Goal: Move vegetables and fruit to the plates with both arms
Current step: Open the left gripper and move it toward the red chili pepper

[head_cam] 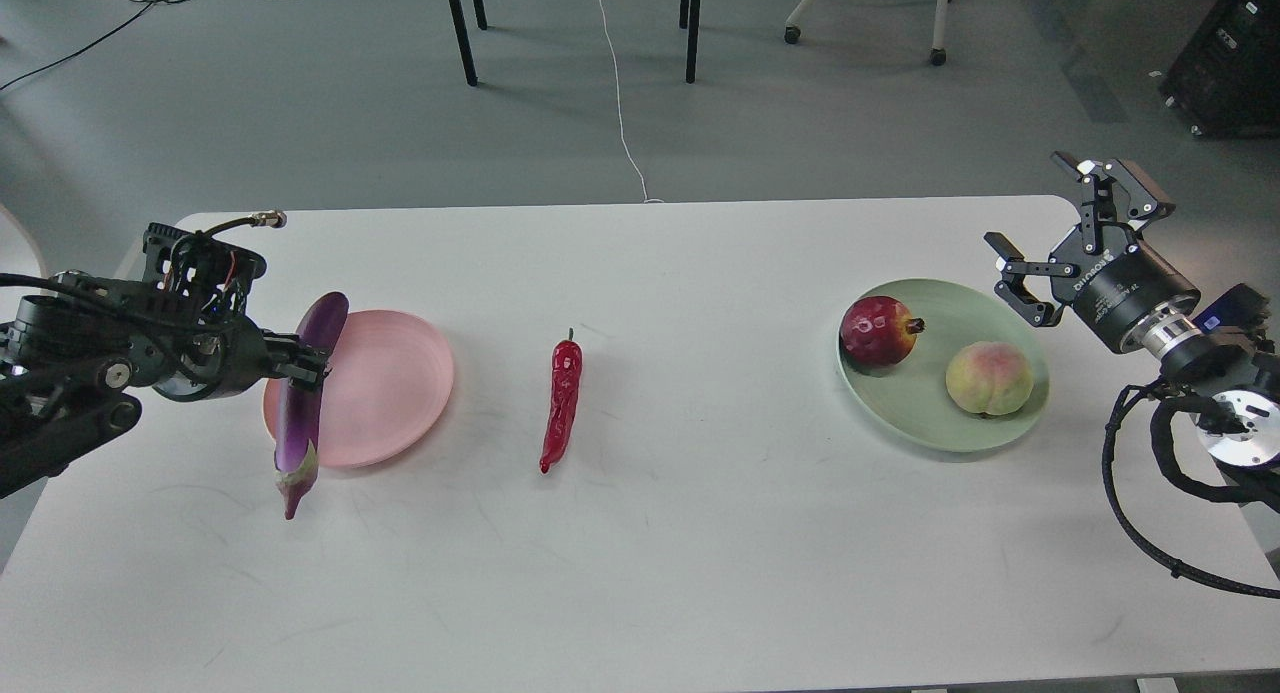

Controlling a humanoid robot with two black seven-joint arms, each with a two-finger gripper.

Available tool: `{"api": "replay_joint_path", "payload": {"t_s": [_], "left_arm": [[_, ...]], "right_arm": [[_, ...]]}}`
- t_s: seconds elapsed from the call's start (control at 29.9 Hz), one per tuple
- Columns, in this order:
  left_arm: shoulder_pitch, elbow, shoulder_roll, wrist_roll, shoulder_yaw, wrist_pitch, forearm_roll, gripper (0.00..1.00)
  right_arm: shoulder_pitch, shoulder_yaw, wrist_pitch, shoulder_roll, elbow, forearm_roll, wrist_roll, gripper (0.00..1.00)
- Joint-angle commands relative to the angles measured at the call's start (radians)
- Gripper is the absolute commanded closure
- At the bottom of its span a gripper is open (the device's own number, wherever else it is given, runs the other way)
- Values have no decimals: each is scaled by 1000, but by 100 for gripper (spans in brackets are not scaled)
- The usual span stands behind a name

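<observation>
My left gripper [303,366] is shut on the purple eggplant [306,398], which hangs nearly upright, stem end down, over the left rim of the pink plate [385,388]. The plate holds nothing else. The red chili pepper [561,401] lies on the table between the plates. The pale green plate [1000,428] at the right holds the dark red pomegranate [878,331] and the yellow-green peach [988,378]. My right gripper [1045,228] is open and empty, raised just past the green plate's far right rim.
The white table [640,573] has its left edge close to my left arm. Chair and table legs, a white cable and a black case stand on the floor beyond the far edge.
</observation>
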Motion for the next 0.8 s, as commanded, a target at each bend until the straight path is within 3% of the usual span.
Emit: {"api": "replay_joint_path", "payload": {"t_s": [0.0,0.27,0.43,0.54,0.7,0.77], "left_arm": [[-1,-1,0,-1,-2,0,0,21],[-32,-11,0,-7,-20,0,-12,4],[-115,-63,-67,-18,-28,0,-55,2],[-146,-94,-144,5,-36,0,-115,2],[-149,-85,-319,106,-45,0,-143,2],[-143,-60,-372,114,-37,0,-137,2]], "right_arm": [[0,0,0,0,0,0,0,3],[2,0,0,0,0,0,0,3],[0,2,0,0,0,0,0,3],[0,0,0,0,0,0,0,3],[3,-1,0,0,3,0,0,3],[2,-1,0,0,5,0,0,3]]}}
